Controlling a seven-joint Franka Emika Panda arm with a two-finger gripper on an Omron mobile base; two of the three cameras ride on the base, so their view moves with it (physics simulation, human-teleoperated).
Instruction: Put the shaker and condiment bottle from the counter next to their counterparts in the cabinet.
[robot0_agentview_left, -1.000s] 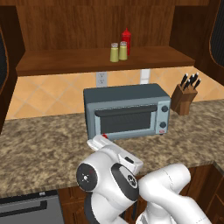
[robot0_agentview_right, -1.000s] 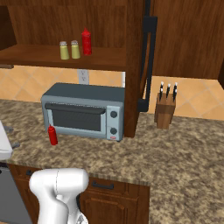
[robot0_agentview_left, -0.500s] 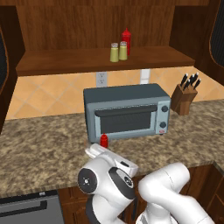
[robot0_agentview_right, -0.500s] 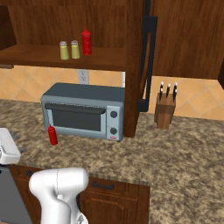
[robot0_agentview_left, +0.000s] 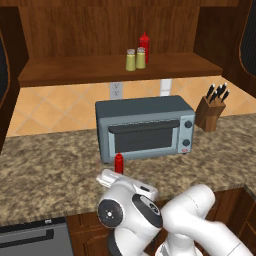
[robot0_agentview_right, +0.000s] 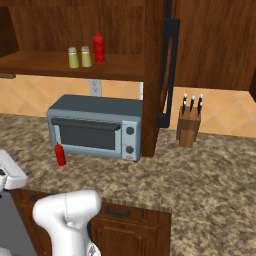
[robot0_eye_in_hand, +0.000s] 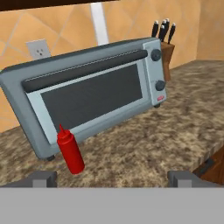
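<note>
A slim red condiment bottle (robot0_eye_in_hand: 71, 152) stands upright on the counter, just before the toaster oven's left front corner (robot0_agentview_left: 119, 163) (robot0_agentview_right: 60, 154). My gripper (robot0_eye_in_hand: 112, 178) is open and empty, level with the bottle and a short way back from it, with the bottle left of centre between the fingertips (robot0_eye_in_hand: 41, 178). On the cabinet (robot0_agentview_left: 75, 70) shelf two yellow-green shakers (robot0_agentview_left: 130, 60) (robot0_agentview_left: 141, 58) stand side by side (robot0_agentview_right: 73, 58), beside a matching red bottle (robot0_agentview_left: 144, 45) (robot0_agentview_right: 98, 47). I cannot tell which shaker is which.
The grey toaster oven (robot0_agentview_left: 145, 127) sits against the tiled wall directly behind the bottle. A knife block (robot0_agentview_left: 212, 107) stands to its right. A dark cabinet door edge (robot0_agentview_right: 167, 75) hangs open right of the shelf. The granite counter edge (robot0_agentview_right: 125, 202) lies close to the hand.
My hand has drawn down and back from the toaster oven, uncovering the red bottle on the counter in the left base view. The jaws have stayed open. Nothing else has moved.
</note>
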